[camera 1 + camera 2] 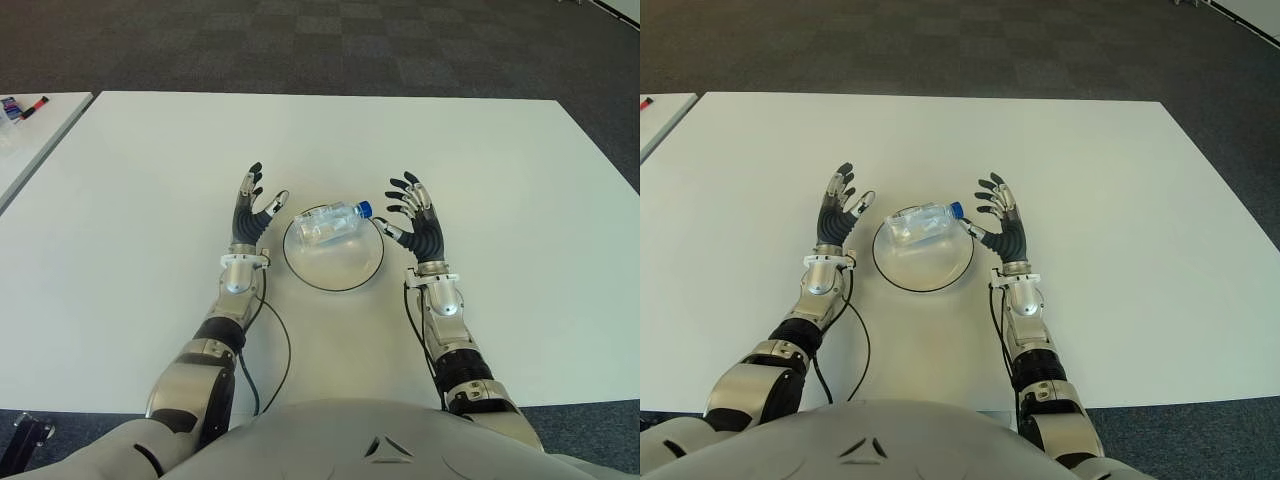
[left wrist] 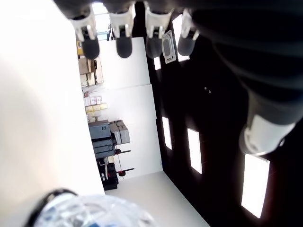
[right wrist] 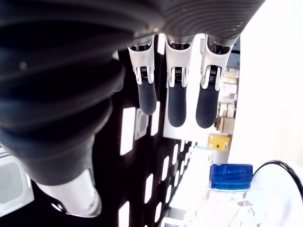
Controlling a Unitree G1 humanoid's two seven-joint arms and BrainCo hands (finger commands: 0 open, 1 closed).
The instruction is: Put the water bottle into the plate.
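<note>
At the far left, past my table's edge, a second table [image 1: 35,130] carries a small heap of markers [image 1: 22,107]; I make out a red one among them but cannot count them surely.

My own table [image 1: 130,200] is white, and on it I count one plate, one bottle and my two hands.

My left hand [image 1: 247,212] comes first, palm turned toward the plate, just beside its left rim. Its fingers [image 2: 124,45] are spread and straight, four tips showing in a row in the left wrist view with the thumb apart from them, and they hold nothing. A black cable [image 1: 272,345] loops from that wrist back along the table toward my body.

Next is the plate [image 1: 345,277], a round white one with a dark rim, between my two hands. The bottle [image 1: 332,222] lies on its side in the plate's far half, clear plastic, its one blue cap [image 1: 365,209] pointing right and reaching over the rim toward my right thumb.

Last is my right hand [image 1: 418,225], just beside the plate's right rim, palm toward the bottle. Its fingers [image 3: 176,101] are also spread and open, three tips hanging in line in the right wrist view, the cap close below them but not gripped. I cannot tell whether my thumb touches the cap.
</note>
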